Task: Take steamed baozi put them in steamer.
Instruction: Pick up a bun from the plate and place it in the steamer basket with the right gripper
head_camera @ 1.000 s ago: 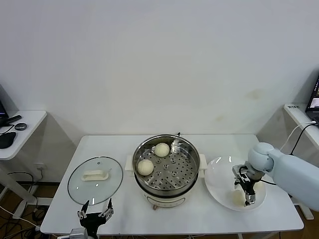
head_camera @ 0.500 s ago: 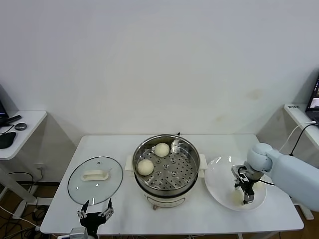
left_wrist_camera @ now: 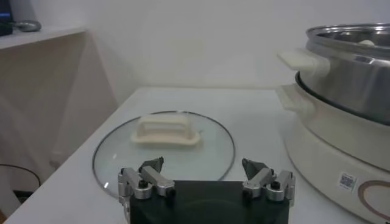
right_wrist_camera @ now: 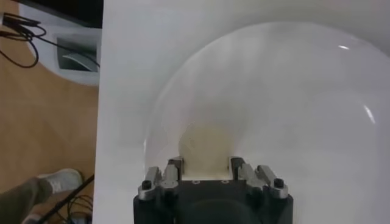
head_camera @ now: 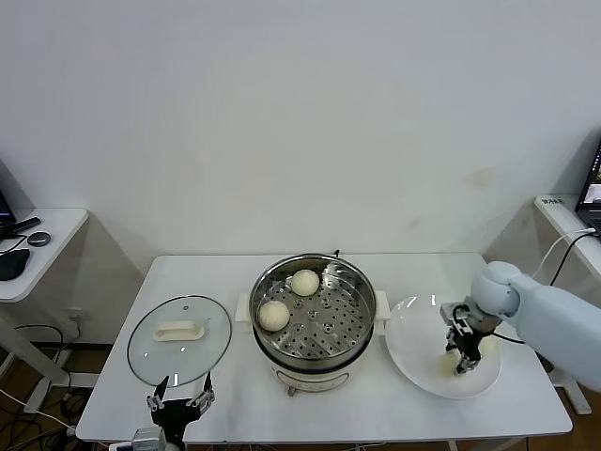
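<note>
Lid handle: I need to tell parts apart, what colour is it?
Cream-white handle on the clear glass lid; left wrist view.

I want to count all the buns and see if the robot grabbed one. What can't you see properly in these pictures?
- Plate buns: in the head view the right gripper covers most of the plate bun, so the number there is unclear.
- Grip: in the right wrist view the fingers flank that bun, and their tips show on either side of it; contact is unclear.
- Steamer inside: in the left wrist view the rim hides the tray.
</note>
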Tool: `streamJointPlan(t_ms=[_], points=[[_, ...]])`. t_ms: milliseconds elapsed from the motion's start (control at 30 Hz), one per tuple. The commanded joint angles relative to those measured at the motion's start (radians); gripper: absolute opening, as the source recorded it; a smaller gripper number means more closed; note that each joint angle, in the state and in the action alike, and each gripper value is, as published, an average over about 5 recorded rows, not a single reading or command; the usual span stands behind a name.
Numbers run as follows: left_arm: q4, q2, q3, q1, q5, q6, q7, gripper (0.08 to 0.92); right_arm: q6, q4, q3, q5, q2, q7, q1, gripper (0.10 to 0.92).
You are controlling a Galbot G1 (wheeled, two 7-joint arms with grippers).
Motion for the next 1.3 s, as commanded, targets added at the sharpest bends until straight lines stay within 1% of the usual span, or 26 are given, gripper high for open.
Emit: streamJointPlan(t_ms=[33,133,233,367,467,567,667,767,900,967,1067,1300], points=[[-0.003,0.0,0.003,-0.004,0.0,-0.001,-0.003,0.823,0.007,0.002,-0.072,0.118,0.005,-0.008,0.28,0.475],[-0.003,0.001,0.008,-0.011,0.002,-0.002,-0.01,0.823,0.021,-0.008,-0.133,0.187,0.051,-0.021,0.435,0.477],[0.0,0.002,0.01,-0.018,0.009,-0.003,-0.019,0.823,0.052,-0.037,-0.193,0.267,0.137,-0.038,0.603,0.481],[0.0,0.002,0.007,-0.02,0.024,-0.013,-0.028,0.823,0.129,-0.077,-0.236,0.363,0.239,-0.06,0.74,0.484],[-0.003,0.001,0.005,-0.017,0.032,-0.023,-0.03,0.823,0.259,-0.098,-0.256,0.439,0.296,-0.079,0.775,0.484],[-0.012,-0.003,0.006,-0.014,0.032,-0.025,-0.031,0.823,0.423,-0.106,-0.273,0.501,0.344,-0.08,0.779,0.484],[-0.021,-0.01,0.007,-0.014,0.032,-0.025,-0.03,0.823,0.611,-0.091,-0.3,0.534,0.385,-0.055,0.769,0.484],[-0.027,-0.017,0.006,-0.014,0.031,-0.025,-0.031,0.823,0.77,-0.024,-0.327,0.443,0.41,-0.035,0.747,0.487],[-0.031,-0.024,0.007,-0.015,0.03,-0.025,-0.032,0.823,0.847,0.148,-0.385,0.17,0.407,0.017,0.712,0.491],[-0.03,-0.027,0.01,-0.017,0.031,-0.025,-0.032,0.823,0.888,0.21,-0.408,0.058,0.41,0.036,0.685,0.492],[-0.029,-0.03,0.015,-0.021,0.032,-0.024,-0.031,0.823,0.904,0.24,-0.437,0.013,0.422,0.052,0.649,0.492],[-0.023,-0.037,0.014,-0.024,0.031,-0.024,-0.032,0.823,0.96,0.197,-0.412,-0.076,0.491,0.08,0.591,0.492]])
